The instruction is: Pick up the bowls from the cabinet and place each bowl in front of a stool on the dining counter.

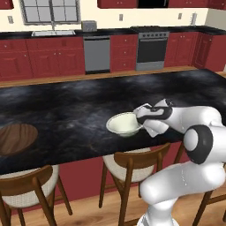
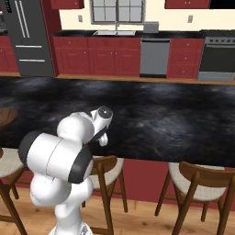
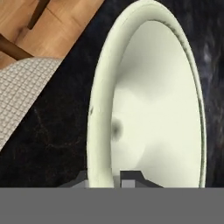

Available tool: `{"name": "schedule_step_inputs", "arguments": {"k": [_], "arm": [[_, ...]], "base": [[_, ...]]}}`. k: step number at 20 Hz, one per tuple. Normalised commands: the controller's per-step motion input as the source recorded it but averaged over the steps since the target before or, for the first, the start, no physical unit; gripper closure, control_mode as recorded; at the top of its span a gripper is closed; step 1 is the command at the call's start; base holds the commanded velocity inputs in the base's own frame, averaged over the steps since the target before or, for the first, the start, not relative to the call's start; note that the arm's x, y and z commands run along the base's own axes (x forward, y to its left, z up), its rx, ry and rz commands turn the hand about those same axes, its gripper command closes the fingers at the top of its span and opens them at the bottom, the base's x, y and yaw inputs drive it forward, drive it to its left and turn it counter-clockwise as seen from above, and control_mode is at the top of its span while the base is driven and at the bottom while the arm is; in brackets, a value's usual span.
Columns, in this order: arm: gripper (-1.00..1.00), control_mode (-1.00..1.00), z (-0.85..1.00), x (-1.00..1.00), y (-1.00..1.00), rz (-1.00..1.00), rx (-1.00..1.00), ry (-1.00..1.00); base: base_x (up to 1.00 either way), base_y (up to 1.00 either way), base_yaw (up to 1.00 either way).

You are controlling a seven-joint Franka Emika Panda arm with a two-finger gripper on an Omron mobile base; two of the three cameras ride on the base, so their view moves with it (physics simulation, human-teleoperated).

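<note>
Brown wooden bowl (image 1: 16,137) already sits on the table (image 1: 79,106) before a stool (image 1: 31,187); the tool (image 1: 142,126) pinches the cream bowl (image 1: 123,124) rim, placing it above another stool (image 1: 134,163).

Your arm folds low, with its elbow near you and its forearm reaching left. Your gripper (image 1: 142,125) pinches nearly closed, fingers (image 3: 131,178) straddling the cream bowl's (image 1: 124,124) rim.

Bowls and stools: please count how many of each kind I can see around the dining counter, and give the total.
Cream-white bowl: 1
Dark brown wooden bowl: 1
Stools: 3, left, middle, right
Total: 5
</note>
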Motion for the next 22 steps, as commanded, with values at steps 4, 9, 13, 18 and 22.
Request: {"name": "schedule_step_inputs", "arguments": {"k": [4,9,13,18,22], "arm": [[1.0,-1.0,-0.13,0.35,0.0,-0.01,0.03,0.0],[1.0,-1.0,-0.3,0.22,0.0,0.0,0.01,0.0],[1.0,-1.0,-0.48,0.37,0.0,-0.02,0.0,0.0],[1.0,-1.0,-0.15,0.11,0.02,0.0,-0.01,0.08],[1.0,-1.0,0.19,0.0,0.01,0.02,-0.1,0.1]], "base": [[0.0,0.0,0.0],[0.0,0.0,0.0],[0.0,0.0,0.0],[0.0,0.0,0.0],[0.0,0.0,0.0]]}}
